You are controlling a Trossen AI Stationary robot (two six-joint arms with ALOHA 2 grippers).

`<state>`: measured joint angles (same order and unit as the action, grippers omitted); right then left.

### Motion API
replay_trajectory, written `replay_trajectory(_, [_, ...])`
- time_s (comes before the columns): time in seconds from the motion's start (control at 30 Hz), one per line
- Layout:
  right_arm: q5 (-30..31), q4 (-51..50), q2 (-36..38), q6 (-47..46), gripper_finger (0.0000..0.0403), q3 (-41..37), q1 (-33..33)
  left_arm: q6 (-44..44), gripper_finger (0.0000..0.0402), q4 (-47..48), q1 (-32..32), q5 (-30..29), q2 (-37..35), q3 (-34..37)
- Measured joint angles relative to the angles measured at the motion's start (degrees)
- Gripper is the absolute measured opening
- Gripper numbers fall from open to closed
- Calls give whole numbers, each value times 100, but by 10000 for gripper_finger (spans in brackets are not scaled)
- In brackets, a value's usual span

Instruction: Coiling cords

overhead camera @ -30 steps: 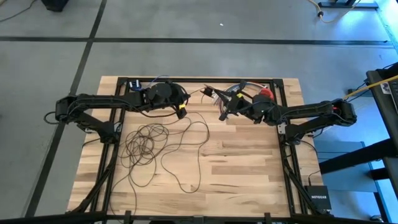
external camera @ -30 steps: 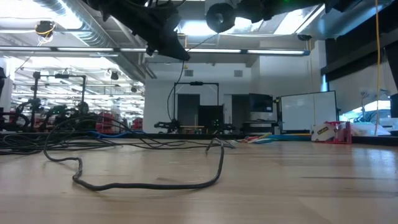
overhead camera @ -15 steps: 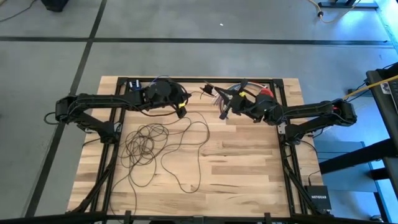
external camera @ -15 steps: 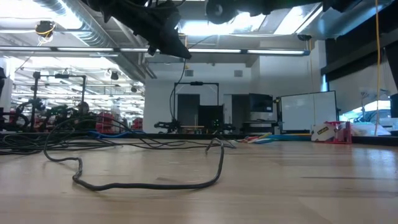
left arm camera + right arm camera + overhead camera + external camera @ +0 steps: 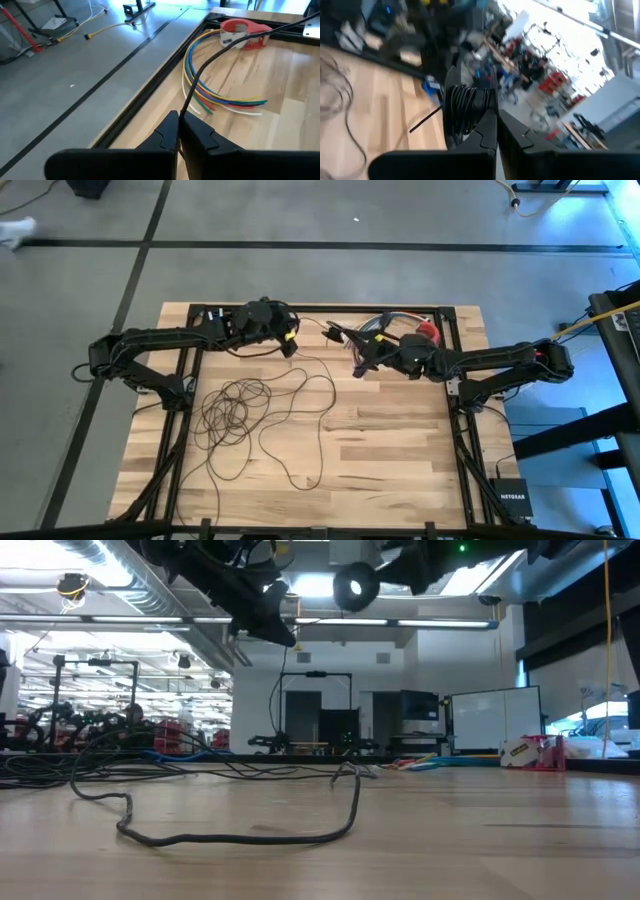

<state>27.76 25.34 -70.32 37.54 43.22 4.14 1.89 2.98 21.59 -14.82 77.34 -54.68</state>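
Winding is under way: the cords lie mostly looped on the tabletop, one strand pinched in the closed left pincer; the closed right pincer clamps a wound bundle. More slack should be wrapped next.

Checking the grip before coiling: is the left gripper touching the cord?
Touching. The left wrist view shows the left gripper shut on the cord, which runs out from between its fingers.

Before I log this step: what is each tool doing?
Left tool: shut on the cord, held above the table's far edge.
Right tool: shut on the cord, a wound bundle of it against its fingers.
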Motion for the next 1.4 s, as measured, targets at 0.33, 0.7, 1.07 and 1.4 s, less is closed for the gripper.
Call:
replay_trajectory(0.33, [502, -1060, 0, -19, 6, 1, 0, -20, 7, -247, -190, 24, -306, 0])
replay_trajectory(0.7, [859, -820, -122, -39, 6, 7, 2, -42, 7, -1631, -1116, 355, -251, -2])
replay_trajectory(1.07, [904, -397, -391, -250, 6, 4, 6, -15, 8, -3191, -1551, 376, 780, -10])
replay_trajectory(1.4, [867, 205, -391, -515, 6, 2, 1, 206, 8, -3701, -1752, 375, 1843, -472])
